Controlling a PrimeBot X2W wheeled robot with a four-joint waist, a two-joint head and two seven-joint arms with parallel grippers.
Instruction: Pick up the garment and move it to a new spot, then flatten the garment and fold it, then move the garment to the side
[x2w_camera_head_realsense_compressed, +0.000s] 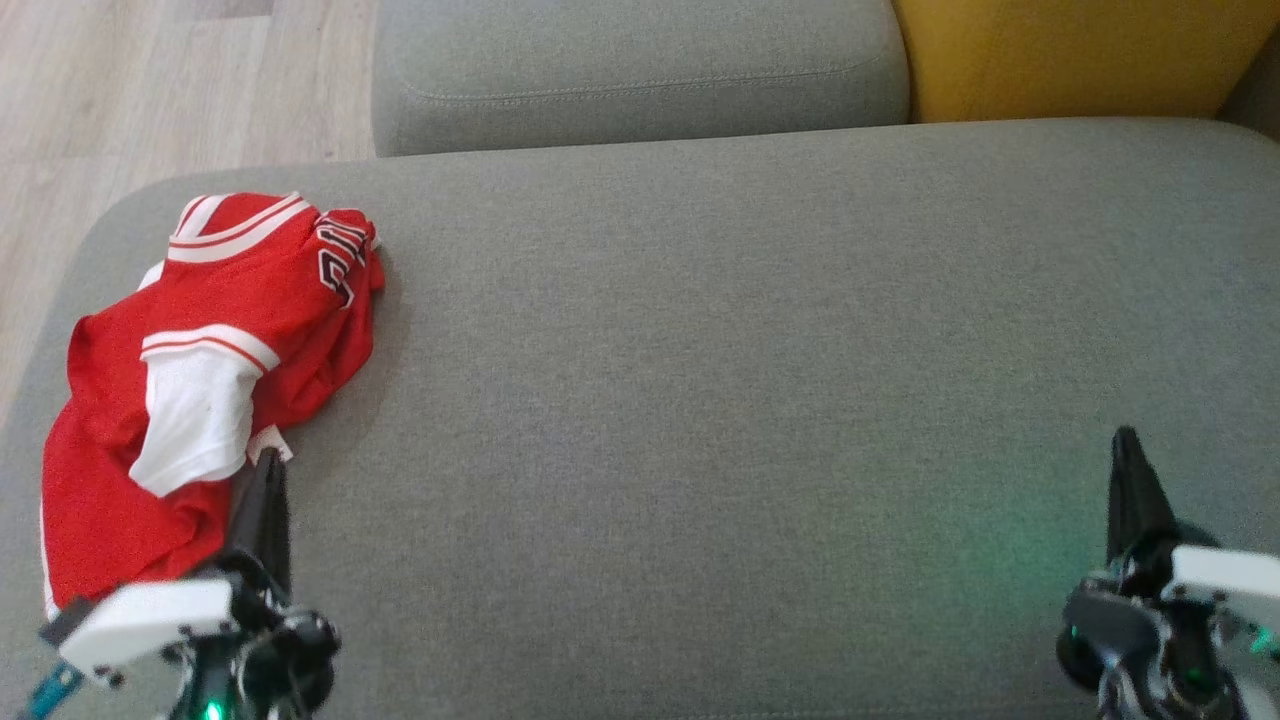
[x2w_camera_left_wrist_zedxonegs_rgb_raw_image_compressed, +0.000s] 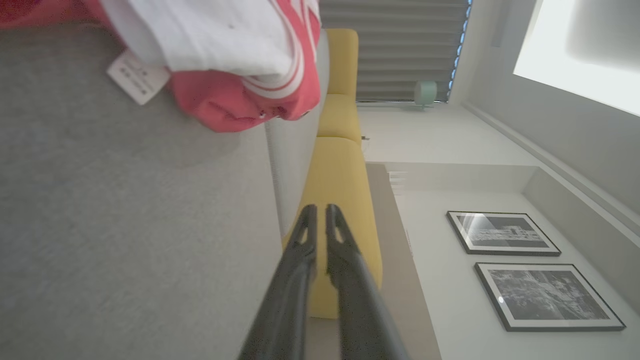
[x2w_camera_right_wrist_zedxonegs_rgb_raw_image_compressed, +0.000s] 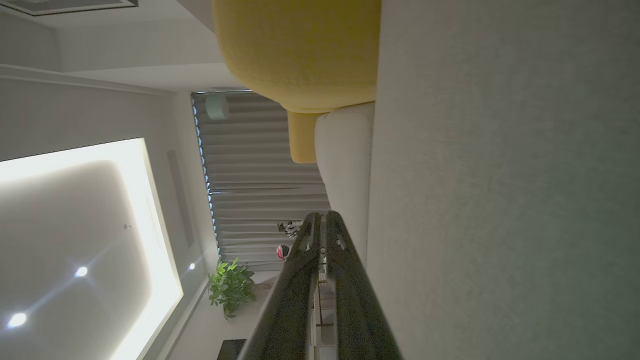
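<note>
Head view: red garment (x2w_camera_head_realsense_compressed: 200, 380) crumpled at left on grey sofa seat (x2w_camera_head_realsense_compressed: 700, 350). Left gripper (x2w_camera_head_realsense_compressed: 268, 468) pressed together, empty, beside its near edge; right gripper (x2w_camera_head_realsense_compressed: 1128, 448) likewise, near right.

The sofa seat (x2w_camera_head_realsense_compressed: 750, 350) is plain flecked grey, tinged faintly green toward its near right corner. On the seat's left end the garment (x2w_camera_head_realsense_compressed: 290, 290) is bright red with a white sleeve, white-and-red striped bands and black lettering outlined in white; its label (x2w_camera_left_wrist_zedxonegs_rgb_raw_image_compressed: 137, 77) is white. Behind the seat the back cushion (x2w_camera_head_realsense_compressed: 640, 70) is the same grey and the corner cushion (x2w_camera_head_realsense_compressed: 1080, 55) mustard yellow. Past the seat's left edge the floor (x2w_camera_head_realsense_compressed: 150, 90) is pale wood grain.
</note>
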